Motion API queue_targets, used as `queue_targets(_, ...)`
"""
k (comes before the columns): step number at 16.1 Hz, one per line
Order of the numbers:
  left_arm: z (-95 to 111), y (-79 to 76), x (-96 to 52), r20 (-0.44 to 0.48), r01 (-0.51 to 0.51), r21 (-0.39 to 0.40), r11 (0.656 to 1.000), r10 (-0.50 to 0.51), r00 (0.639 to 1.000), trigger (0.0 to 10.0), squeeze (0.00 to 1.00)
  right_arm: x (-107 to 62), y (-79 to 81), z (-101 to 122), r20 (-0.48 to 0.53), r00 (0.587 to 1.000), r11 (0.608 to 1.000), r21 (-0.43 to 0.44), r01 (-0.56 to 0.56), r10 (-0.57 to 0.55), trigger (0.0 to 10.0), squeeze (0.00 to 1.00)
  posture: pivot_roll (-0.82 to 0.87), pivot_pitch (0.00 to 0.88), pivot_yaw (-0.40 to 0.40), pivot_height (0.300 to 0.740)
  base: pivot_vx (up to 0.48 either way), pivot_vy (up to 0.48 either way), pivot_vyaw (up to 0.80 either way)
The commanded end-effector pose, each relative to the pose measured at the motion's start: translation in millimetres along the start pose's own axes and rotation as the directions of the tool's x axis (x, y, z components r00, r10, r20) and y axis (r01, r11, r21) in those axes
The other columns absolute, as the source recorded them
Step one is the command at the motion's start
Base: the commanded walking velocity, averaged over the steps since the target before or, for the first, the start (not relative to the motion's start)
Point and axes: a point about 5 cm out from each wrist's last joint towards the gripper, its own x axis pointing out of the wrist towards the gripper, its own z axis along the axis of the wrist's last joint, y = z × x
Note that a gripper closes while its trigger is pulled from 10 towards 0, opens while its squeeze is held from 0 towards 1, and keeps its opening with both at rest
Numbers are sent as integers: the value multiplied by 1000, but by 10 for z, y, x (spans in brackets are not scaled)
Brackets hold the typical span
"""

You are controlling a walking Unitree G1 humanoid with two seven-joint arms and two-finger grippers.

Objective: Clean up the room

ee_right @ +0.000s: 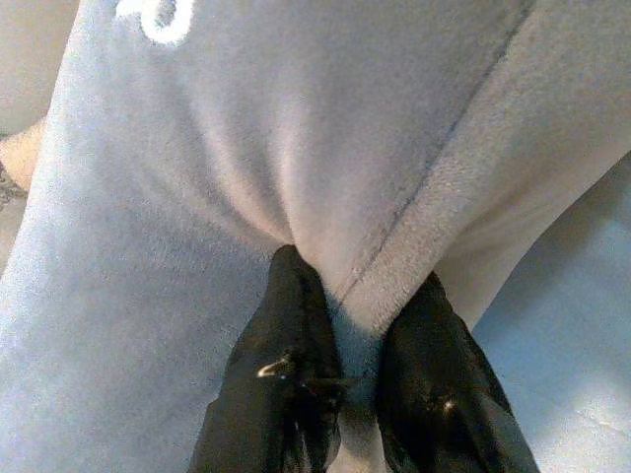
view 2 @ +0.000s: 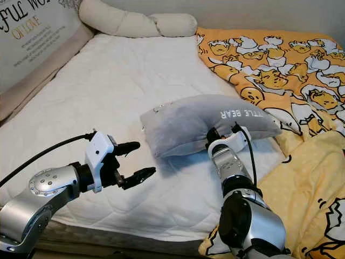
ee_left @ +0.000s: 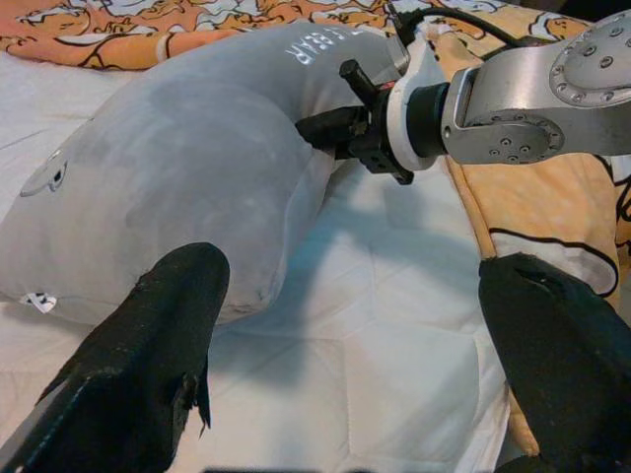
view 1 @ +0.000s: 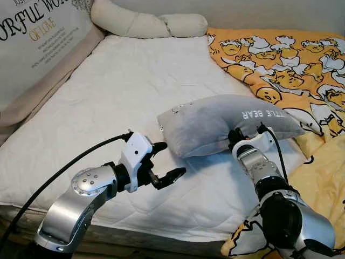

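Grey plush pillow point(view 1: 226, 123) with white "LITTLE BEAR" lettering lies on the white quilted bed point(view 1: 118, 91), near the middle, its right end touching the orange cartoon-print blanket point(view 1: 285, 59) that covers the bed's right side. Right gripper point(ee_right: 355, 340) is at the pillow's near edge, right of centre; jaws pinched tight on the seam, fabric bunched between the two black fingers point(ee_right: 286, 374). Pillow's near edge looks slightly raised at the grip, rest of it resting on the mattress. Left gripper point(view 1: 166, 160) hovers just off the pillow's near-left corner, above the sheet, not touching the pillow; jaws spread wide, one finger pointing at the corner, the other lower and nearer. Left wrist view shows the same corner just past one fingertip point(ee_left: 182, 296) and the right arm clamped on further along. Long cream bolster point(view 1: 145, 22) lies across the far end of the bed. Cushion with printed lettering point(view 1: 38, 38) leans along the far-left side. Black cables run off both wrists.
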Motion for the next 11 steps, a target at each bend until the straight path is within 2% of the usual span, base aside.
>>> queue_targets(1,-19,8,-3,-14,-8,9,1000,8,1000,10000,0,-3,-22,31,0,1000,999,-50,18,-18,0,0,27,0,18,740,0,0,0)
queue_targets(3,-29,20,-31,-8,-26,12,1000,26,1000,10000,0,-1,-11,25,-5,1000,996,-88,12,-12,0,0,20,0,19,740,0,0,0)
queue_targets(7,-35,52,-109,1,-61,-14,998,61,998,10000,0,8,42,120,14,1000,996,-89,5,-3,0,0,23,0,27,740,0,0,0)
queue_targets(9,-41,69,-158,-1,-90,-10,996,90,996,10000,0,15,97,163,8,1000,993,-120,0,1,0,0,33,0,32,740,0,0,0)
queue_targets(11,-7,138,-285,31,-191,-37,981,192,981,10000,0,28,334,247,12,997,987,-147,-69,71,0,0,27,0,44,740,0,0,0)
